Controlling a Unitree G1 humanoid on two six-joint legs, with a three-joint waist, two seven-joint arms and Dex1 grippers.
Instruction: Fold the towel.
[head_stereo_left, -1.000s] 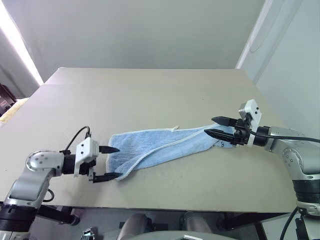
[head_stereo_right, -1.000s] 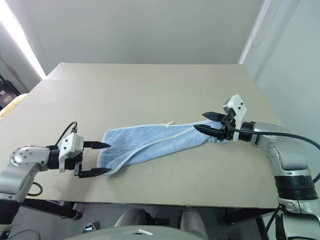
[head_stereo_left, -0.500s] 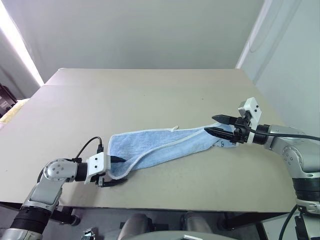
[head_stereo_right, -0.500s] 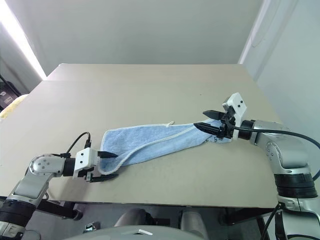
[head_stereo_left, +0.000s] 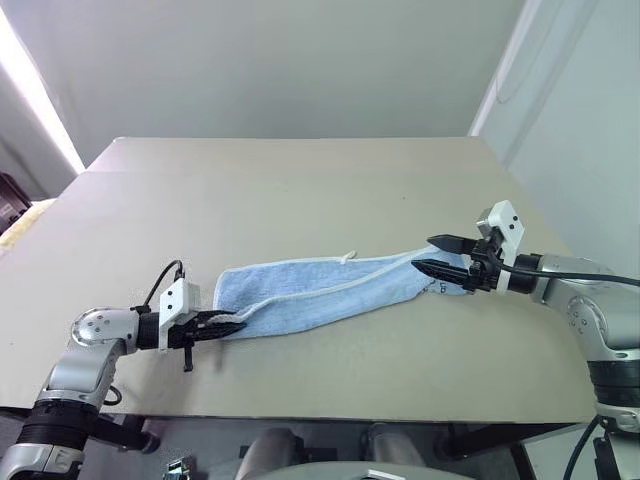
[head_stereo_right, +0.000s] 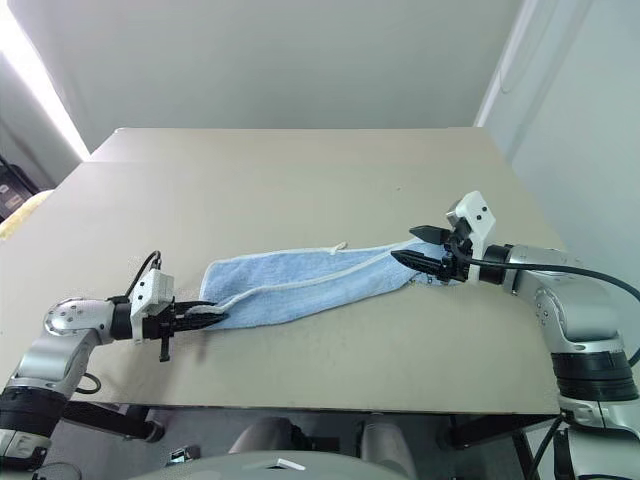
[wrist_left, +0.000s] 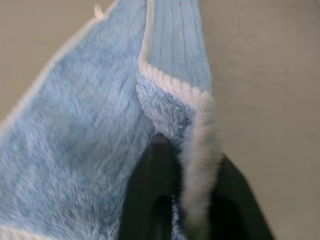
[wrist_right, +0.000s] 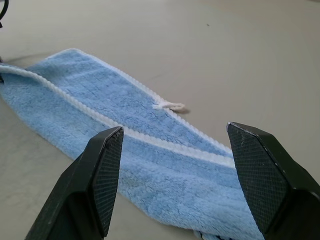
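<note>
The light-blue towel (head_stereo_left: 320, 288) lies in a long, loosely doubled strip across the table (head_stereo_left: 300, 190), its pale hem running along the top layer. A small white loop tag (head_stereo_left: 349, 257) sticks out from its far edge. My left gripper (head_stereo_left: 226, 323) is shut on the towel's near-left corner, and in the left wrist view the whitish hem (wrist_left: 197, 150) is pinched between the black fingers (wrist_left: 142, 200). My right gripper (head_stereo_left: 423, 253) stands open at the towel's right end, the cloth (wrist_right: 100, 105) stretching away past its spread fingertips (wrist_right: 112, 140).
The tan table reaches back to a pale wall. Its front edge runs just below my left arm, and its right edge lies close to my right arm.
My left gripper moved in and down onto the towel's left corner and went from open to shut on it. The right arm stayed put, still open.
</note>
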